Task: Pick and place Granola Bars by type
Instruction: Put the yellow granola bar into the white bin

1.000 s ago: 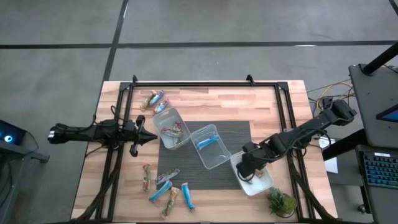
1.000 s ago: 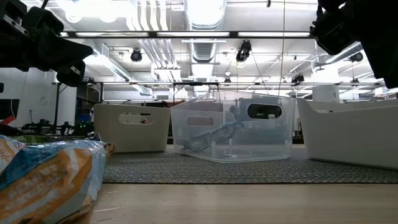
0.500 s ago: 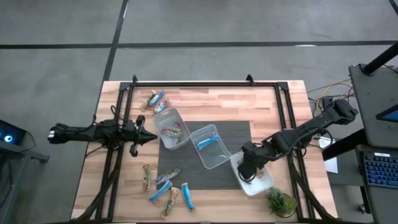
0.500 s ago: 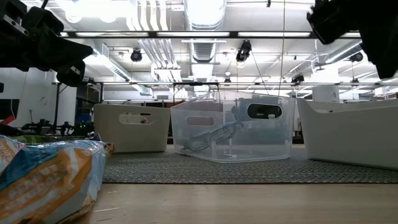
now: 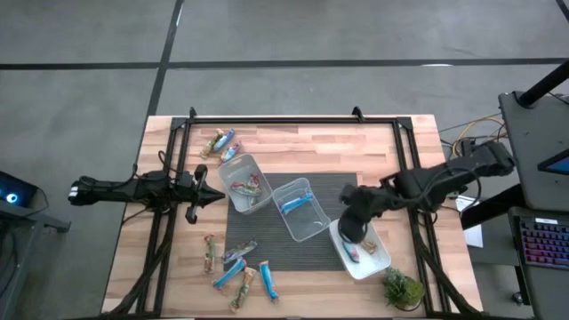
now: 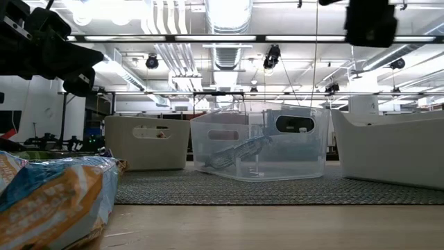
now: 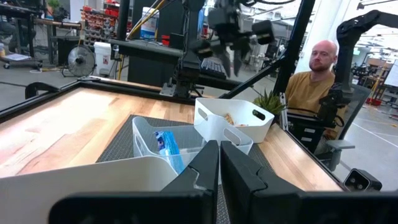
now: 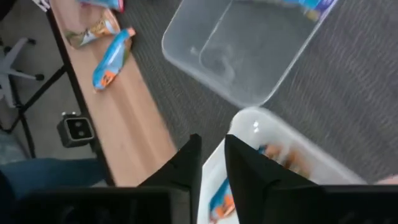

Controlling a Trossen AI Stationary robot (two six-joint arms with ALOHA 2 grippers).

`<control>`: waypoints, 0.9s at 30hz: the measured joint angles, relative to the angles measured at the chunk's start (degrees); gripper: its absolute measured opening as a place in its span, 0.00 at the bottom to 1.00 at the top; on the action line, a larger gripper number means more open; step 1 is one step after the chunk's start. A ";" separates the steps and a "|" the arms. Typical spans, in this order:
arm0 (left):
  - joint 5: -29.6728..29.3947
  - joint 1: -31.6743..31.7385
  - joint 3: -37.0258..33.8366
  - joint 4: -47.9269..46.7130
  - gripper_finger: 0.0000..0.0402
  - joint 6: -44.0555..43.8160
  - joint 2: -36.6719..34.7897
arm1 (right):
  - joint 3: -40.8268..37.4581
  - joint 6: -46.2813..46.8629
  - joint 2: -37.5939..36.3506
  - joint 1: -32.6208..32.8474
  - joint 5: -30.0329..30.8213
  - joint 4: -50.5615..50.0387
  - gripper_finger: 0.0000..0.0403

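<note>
High view: right gripper point(image 5: 354, 233) sits over the white tub point(image 5: 378, 263) at the mat's point(image 5: 342, 191) near-right corner; a bar lies in that tub. The middle clear tub point(image 5: 300, 208) holds a blue bar point(image 5: 292, 204), the left tub point(image 5: 245, 183) a few mixed ones. Loose granola bars point(image 5: 236, 265) lie on the wood near the front-left, and three more point(image 5: 220, 142) near the back-left. Left gripper point(image 5: 213, 197) waits at the table's left edge — fingers together, empty.

Low view: three tubs in a row, with a bar wrapper point(image 6: 54, 195) close up at the left.

Left wrist: fingers point(image 7: 205, 171) pressed together; a person sits beyond the table.

Right wrist: fingers point(image 8: 239, 165) narrow with a slim gap, nothing between them — bars in the white tub point(image 8: 264, 127) below.
</note>
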 joint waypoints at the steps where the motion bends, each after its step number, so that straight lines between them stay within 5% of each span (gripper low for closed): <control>1: 0.00 -0.01 0.00 0.00 0.00 0.00 -0.02 | 0.03 -1.75 -0.27 -0.91 -0.02 -0.08 0.14; 18: 0.01 0.01 0.00 0.00 0.00 0.00 0.00 | -0.16 -41.27 -5.97 -14.95 -0.67 0.40 0.07; 27: 0.01 0.01 0.01 0.00 0.00 0.00 -0.02 | -2.45 -50.61 -9.36 -22.95 -5.20 1.75 0.02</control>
